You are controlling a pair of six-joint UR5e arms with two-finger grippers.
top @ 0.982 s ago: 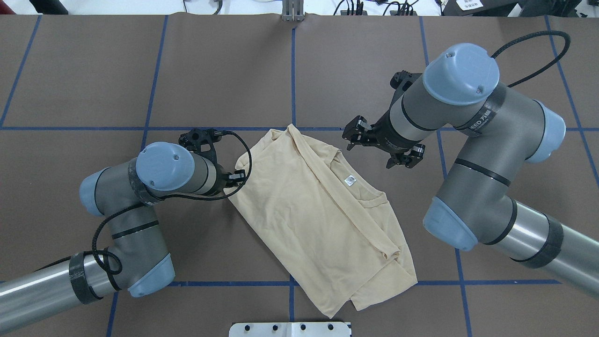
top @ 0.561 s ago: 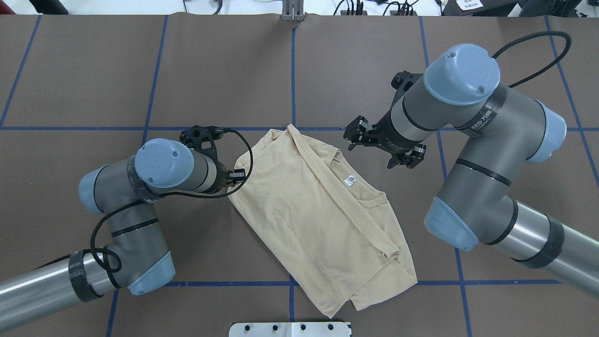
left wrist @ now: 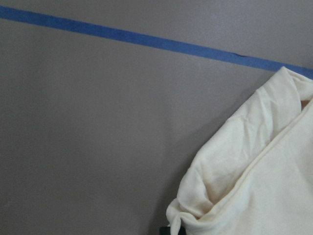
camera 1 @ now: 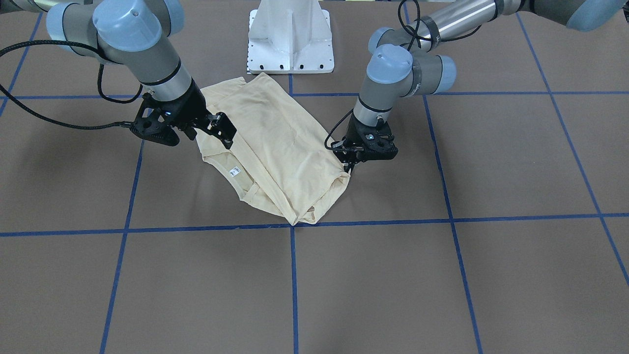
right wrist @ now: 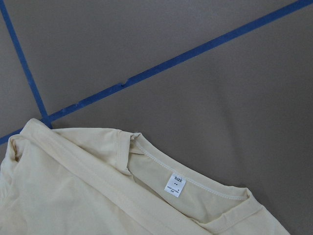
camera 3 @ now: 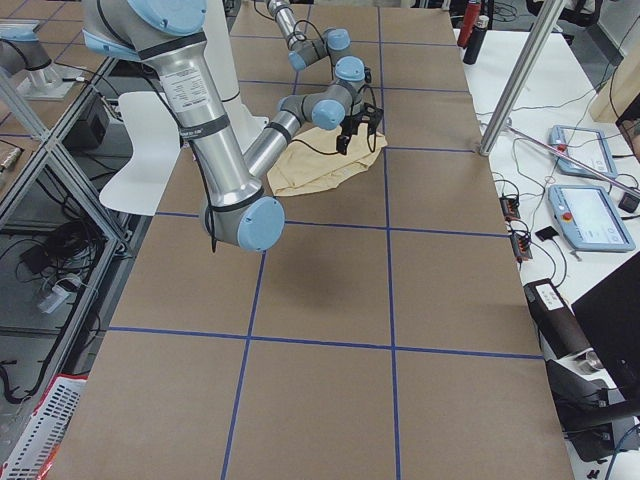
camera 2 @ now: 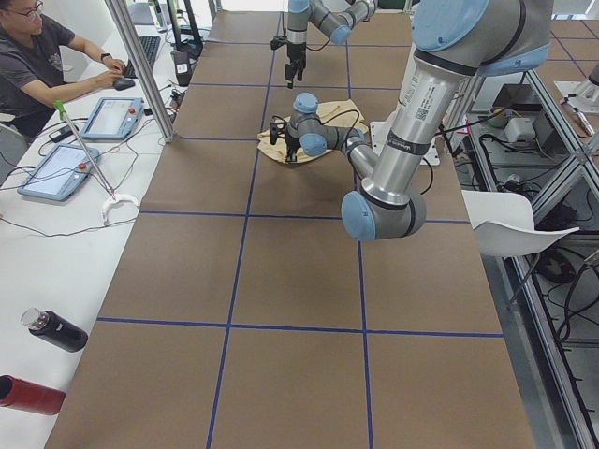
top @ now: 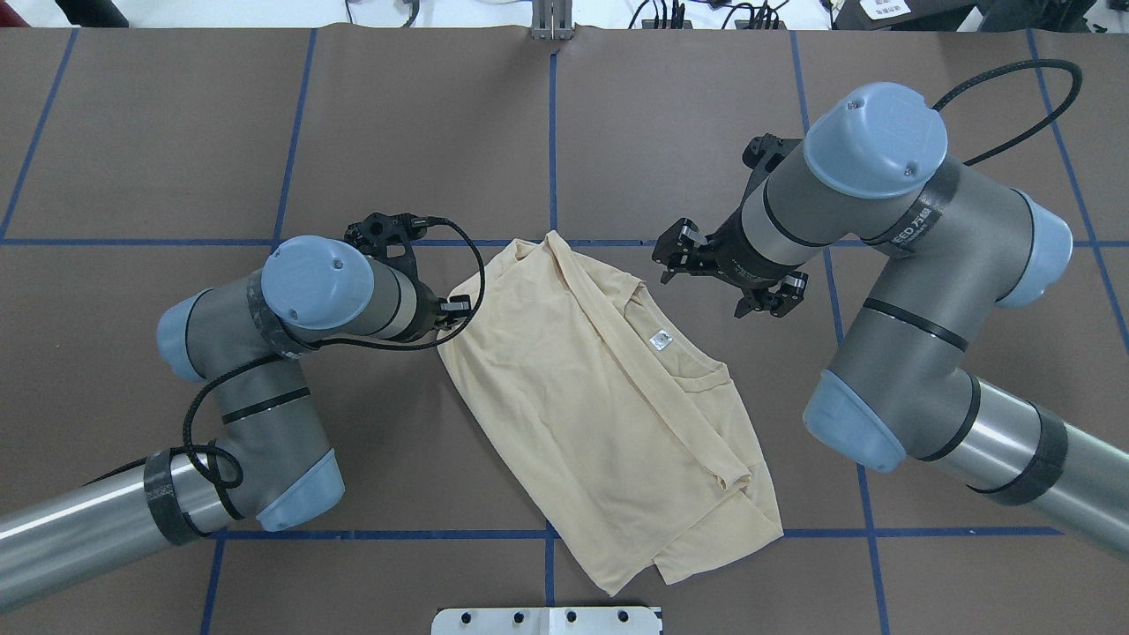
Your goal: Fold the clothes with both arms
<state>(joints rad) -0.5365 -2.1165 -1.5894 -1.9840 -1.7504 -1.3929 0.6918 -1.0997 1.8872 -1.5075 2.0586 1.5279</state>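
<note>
The cream-yellow T-shirt (top: pixel 600 406) lies partly folded and slanted on the brown table, with its neck label (top: pixel 658 339) facing up; its print is hidden. My left gripper (top: pixel 448 315) is at the shirt's left edge and shut on a pinched bit of cloth, which shows bunched at the bottom of the left wrist view (left wrist: pixel 178 220). My right gripper (top: pixel 703 287) hovers open and empty just beyond the collar, above the table. The right wrist view shows the collar and label (right wrist: pixel 174 184) below it. In the front-facing view the left gripper (camera 1: pixel 350 166) is at the shirt's (camera 1: pixel 275 147) right edge and the right gripper (camera 1: pixel 199 140) over its left.
The white pedestal base (top: pixel 547 620) stands at the near edge, just behind the shirt's hem. Blue tape lines (top: pixel 551 132) grid the table. An operator (camera 2: pixel 42 65) with tablets sits at a side bench beyond the far edge.
My left arm has moved away from the robot's base, drawing the shirt's left edge with it; the hem shifted slightly. My right gripper barely moved, still open.
</note>
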